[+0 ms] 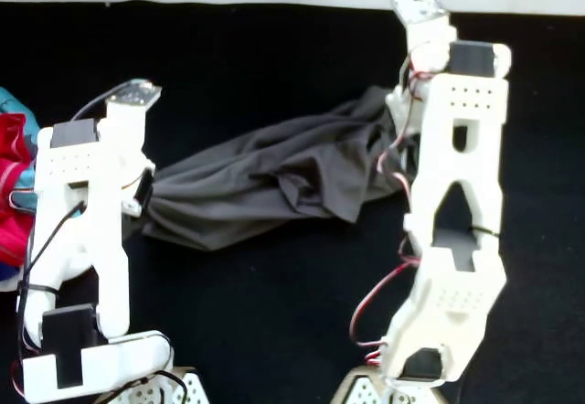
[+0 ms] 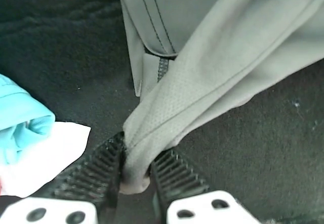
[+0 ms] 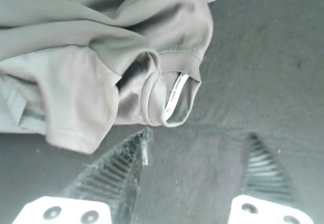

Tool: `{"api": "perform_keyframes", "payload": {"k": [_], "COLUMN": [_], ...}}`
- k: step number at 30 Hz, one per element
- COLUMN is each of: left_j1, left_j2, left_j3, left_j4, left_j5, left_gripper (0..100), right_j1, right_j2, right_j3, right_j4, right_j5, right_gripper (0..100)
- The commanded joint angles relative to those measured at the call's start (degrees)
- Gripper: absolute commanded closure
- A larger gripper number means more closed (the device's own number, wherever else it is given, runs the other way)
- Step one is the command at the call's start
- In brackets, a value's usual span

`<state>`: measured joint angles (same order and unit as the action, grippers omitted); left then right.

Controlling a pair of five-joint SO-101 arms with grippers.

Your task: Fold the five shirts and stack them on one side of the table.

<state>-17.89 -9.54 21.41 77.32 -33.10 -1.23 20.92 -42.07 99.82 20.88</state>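
Black table carries our grey shirt stretched lengthwise between arms: our left gripper pinches one end, our right gripper gapes just beside its collar.

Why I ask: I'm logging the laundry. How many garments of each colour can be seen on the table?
Grey shirt: 1
Cyan garment: 1
Red garment: 1
White garment: 1
Total: 4 visible; more may be hidden.
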Motion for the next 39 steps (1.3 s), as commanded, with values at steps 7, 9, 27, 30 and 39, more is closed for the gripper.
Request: {"api": "perform_keyframes", "payload": {"k": [7, 9, 27, 30, 39], "left_j1": [0.4, 0.4, 0.3, 0.3, 0.0], "left_j2": [-2.3, -2.3, -2.1, -1.9, -1.9], "left_j3": [-0.3, -0.3, 0.0, 0.0, 0.0], "left_j4": [-1.4, -1.3, -1.1, -1.1, -1.0], "left_j5": [-0.3, -0.3, -0.4, -0.4, -0.4], "left_gripper": [99, 99, 99, 99, 99], "right_j1": [-10.2, -12.4, -17.1, -17.1, -15.5], "right_j2": [-12.2, -12.2, -3.6, -3.5, -4.4], "right_j3": [34.1, 40.7, 50.2, 47.6, 42.2], "right_j4": [-5.1, -11.1, -29.1, -29.0, -26.0], "right_j5": [-7.8, -11.1, -12.0, -13.6, -16.9], "right_gripper": [76.6, 72.8, 73.8, 75.9, 99.5]}}
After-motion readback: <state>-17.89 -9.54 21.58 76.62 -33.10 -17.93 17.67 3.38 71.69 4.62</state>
